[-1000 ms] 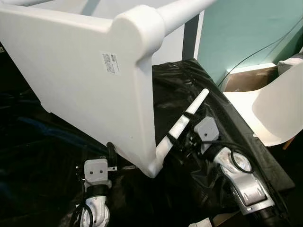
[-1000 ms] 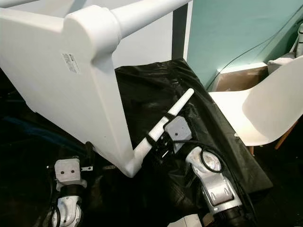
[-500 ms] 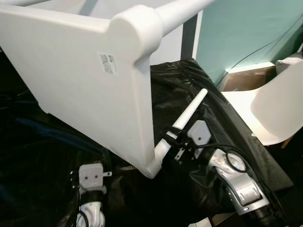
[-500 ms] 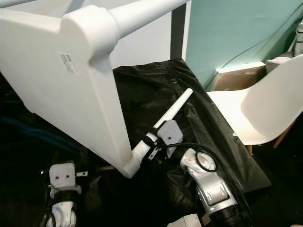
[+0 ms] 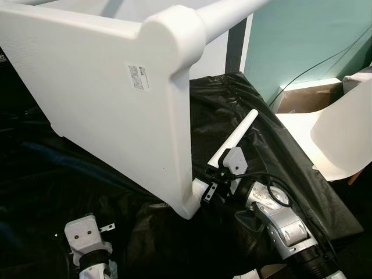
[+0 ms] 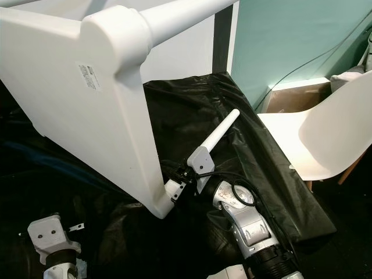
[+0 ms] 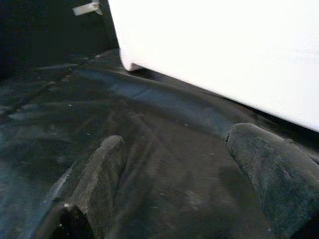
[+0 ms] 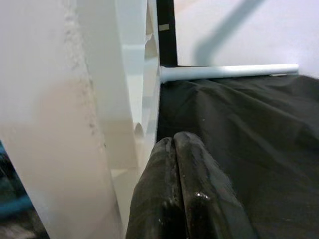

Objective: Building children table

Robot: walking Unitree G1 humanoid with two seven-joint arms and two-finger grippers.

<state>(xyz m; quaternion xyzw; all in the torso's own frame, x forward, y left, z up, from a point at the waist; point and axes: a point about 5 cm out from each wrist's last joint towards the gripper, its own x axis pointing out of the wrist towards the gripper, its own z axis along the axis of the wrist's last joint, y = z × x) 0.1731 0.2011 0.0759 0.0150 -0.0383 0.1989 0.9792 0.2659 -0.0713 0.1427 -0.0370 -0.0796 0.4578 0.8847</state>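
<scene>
White plastic tabletop [image 5: 110,99], smooth and matte with rounded corner sockets, stands tilted on its edge on crinkled glossy black sheeting [image 5: 232,110]. A round tapering white leg [image 5: 232,139] projects from its near lower corner. Right gripper [image 5: 210,189], fingers pressed together, sits at that corner. Left gripper [image 7: 174,164], fingers spread, hovers over the sheeting. Moulded white chair [image 6: 325,139] at right.

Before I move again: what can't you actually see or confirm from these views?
- A stretch of the leg beyond the tabletop corner: eye views, hidden by the right gripper.
- Tabletop's far upper corner and upper leg: cut off by the left and top edges.
- Label text: too small.
- Chair: cut off at the right edge.
- Left gripper is open over the black sheet; that view is dim.
</scene>
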